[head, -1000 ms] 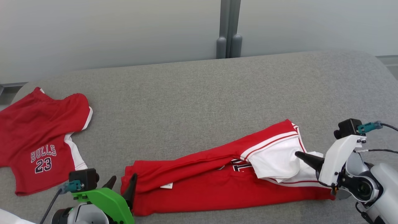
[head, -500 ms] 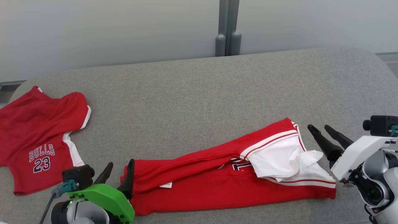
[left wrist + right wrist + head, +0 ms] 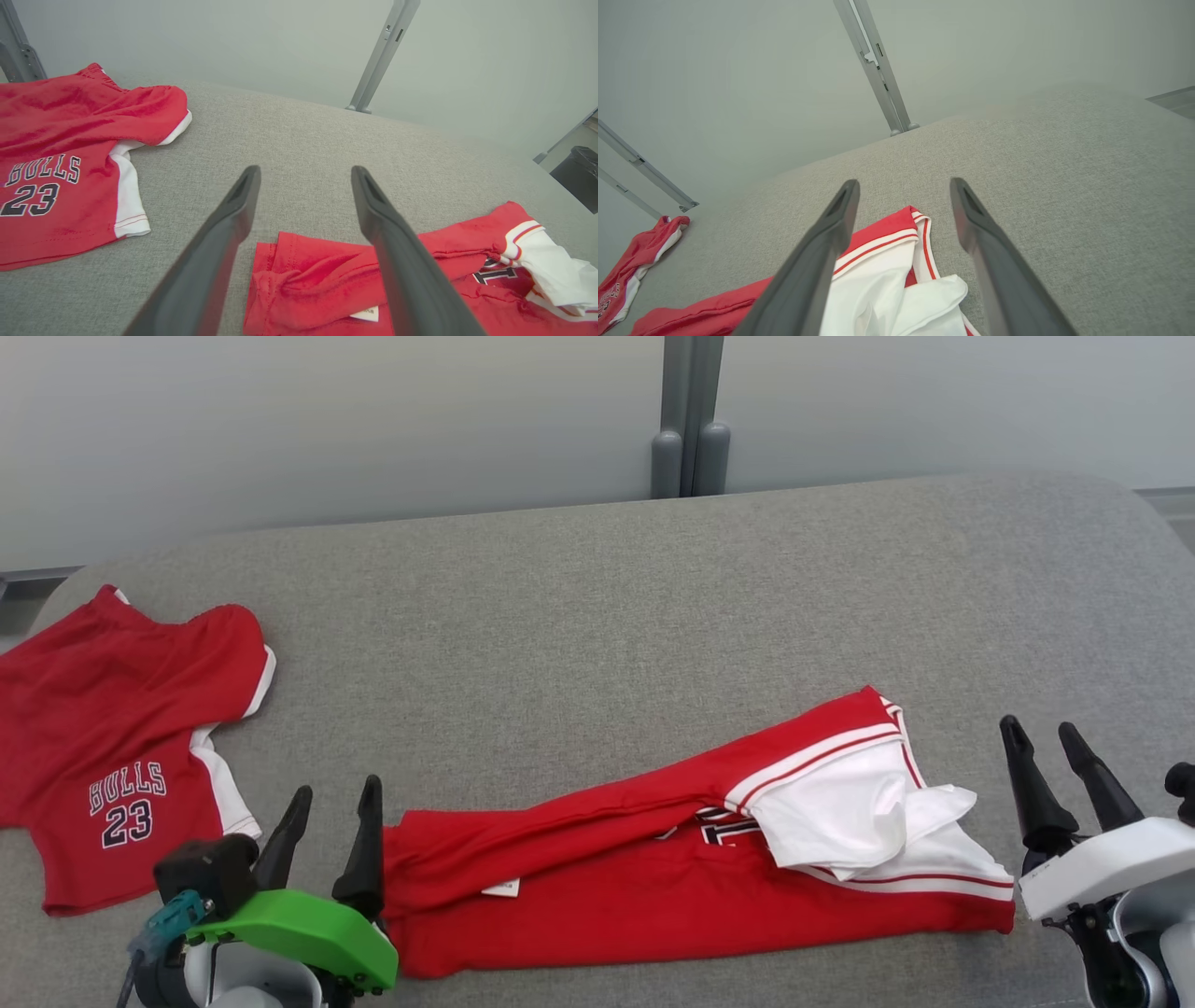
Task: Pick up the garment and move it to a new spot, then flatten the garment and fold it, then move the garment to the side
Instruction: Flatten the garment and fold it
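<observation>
A red garment with white panels lies folded lengthwise into a long strip near the front of the grey cushioned surface. Its white end is rumpled at the right, its red end at the left. My left gripper stands open just left of the strip's left end, nothing between its fingers. Just right of the strip's white end my right gripper is open and empty too, fingers pointing up.
A second red jersey marked BULLS 23 lies spread at the far left. A grey post stands behind the surface against a pale wall. A dark bin sits beyond the right edge.
My right gripper has let go of the white end and pulled back to the right, now open. The left gripper has drawn left off the strip's end and turned upright.
</observation>
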